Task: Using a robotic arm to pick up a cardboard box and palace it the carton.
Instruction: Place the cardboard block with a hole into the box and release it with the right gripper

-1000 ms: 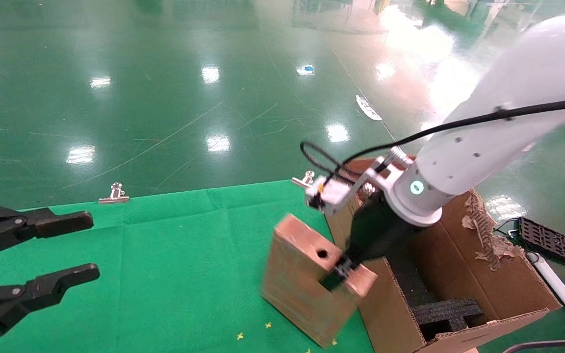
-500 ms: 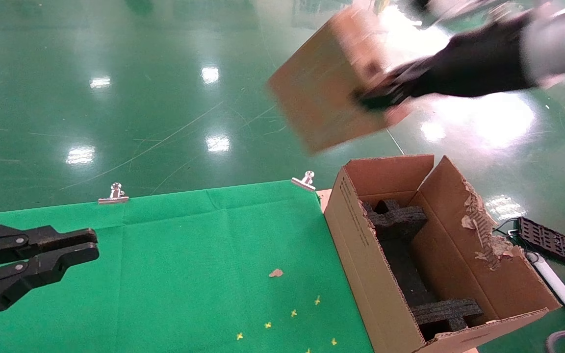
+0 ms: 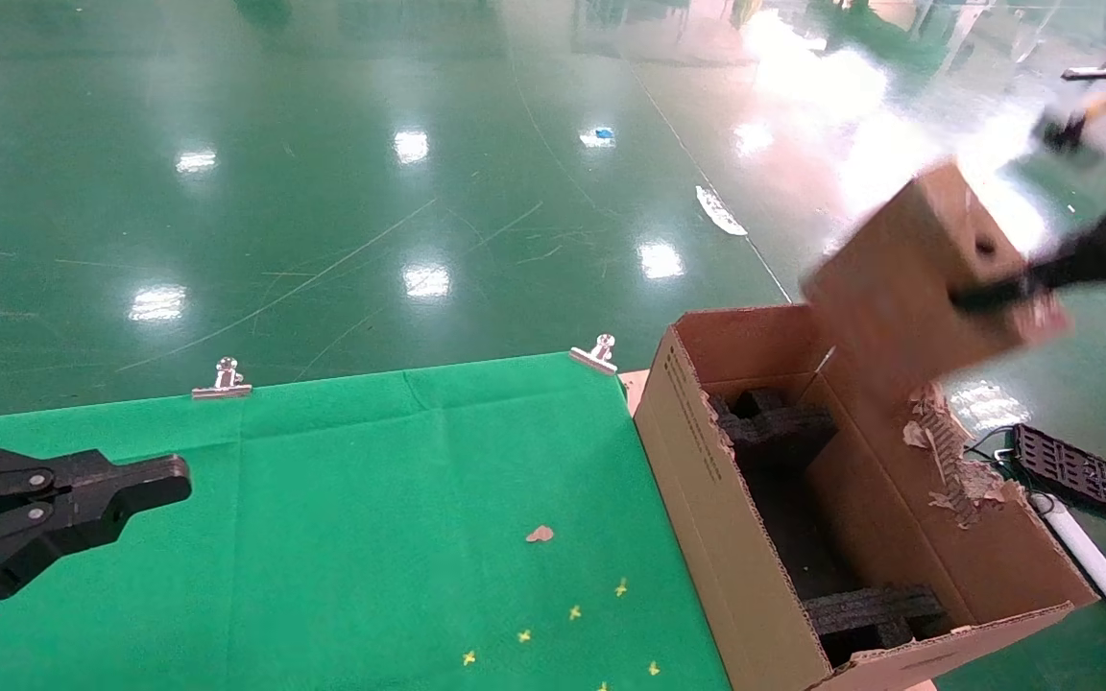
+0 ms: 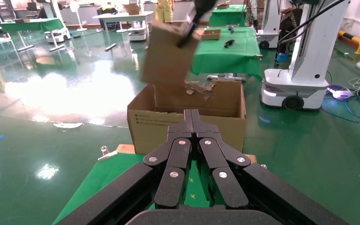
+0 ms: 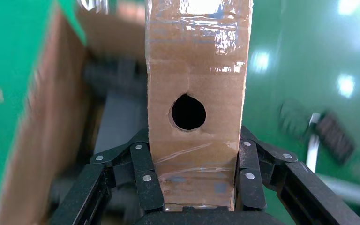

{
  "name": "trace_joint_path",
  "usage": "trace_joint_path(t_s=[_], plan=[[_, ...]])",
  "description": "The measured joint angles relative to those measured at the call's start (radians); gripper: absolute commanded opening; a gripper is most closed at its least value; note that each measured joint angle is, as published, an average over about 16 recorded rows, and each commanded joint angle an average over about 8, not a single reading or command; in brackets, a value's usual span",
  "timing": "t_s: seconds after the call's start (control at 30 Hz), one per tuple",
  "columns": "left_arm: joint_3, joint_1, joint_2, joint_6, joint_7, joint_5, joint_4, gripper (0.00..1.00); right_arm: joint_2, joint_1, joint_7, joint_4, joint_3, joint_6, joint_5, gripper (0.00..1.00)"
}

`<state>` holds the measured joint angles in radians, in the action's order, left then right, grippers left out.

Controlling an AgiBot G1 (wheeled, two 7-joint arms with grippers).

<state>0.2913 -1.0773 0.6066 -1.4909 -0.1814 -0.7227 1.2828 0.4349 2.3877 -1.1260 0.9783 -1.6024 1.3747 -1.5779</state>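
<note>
Head view: right gripper (image 3: pixel 995 293) clamps cardboard box (image 3: pixel 908 288) above foam-lined carton (image 3: pixel 755 537).

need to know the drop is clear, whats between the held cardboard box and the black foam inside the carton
The carton's torn right wall: in the head view the cardboard box, clamped in the right gripper, hangs over the carton, with that wall between it and the black foam.

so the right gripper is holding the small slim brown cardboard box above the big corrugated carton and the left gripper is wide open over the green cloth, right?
Not quite. The left gripper is shut, its fingers pressed together in the left wrist view. The rest holds: the right gripper clamps the small slim brown cardboard box above the large corrugated carton.
</note>
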Motion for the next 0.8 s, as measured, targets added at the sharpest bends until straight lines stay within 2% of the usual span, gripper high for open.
trace_joint_path(t_s=[0.07,0.33,0.8], plan=[[0.000,0.000,0.000,0.000,0.000,0.000,0.000,1.00,0.006,-0.019,0.003,-0.037,-0.015,0.023,-0.004,0.00],[0.001,0.000,0.000,0.000,0.000,0.000,0.000,1.00,0.049,-0.116,0.003,-0.183,-0.062,0.054,0.007,0.00],[0.001,0.000,-0.001,0.001,0.001,0.001,0.000,1.00,0.132,-0.267,-0.024,-0.372,-0.095,-0.026,0.022,0.00]])
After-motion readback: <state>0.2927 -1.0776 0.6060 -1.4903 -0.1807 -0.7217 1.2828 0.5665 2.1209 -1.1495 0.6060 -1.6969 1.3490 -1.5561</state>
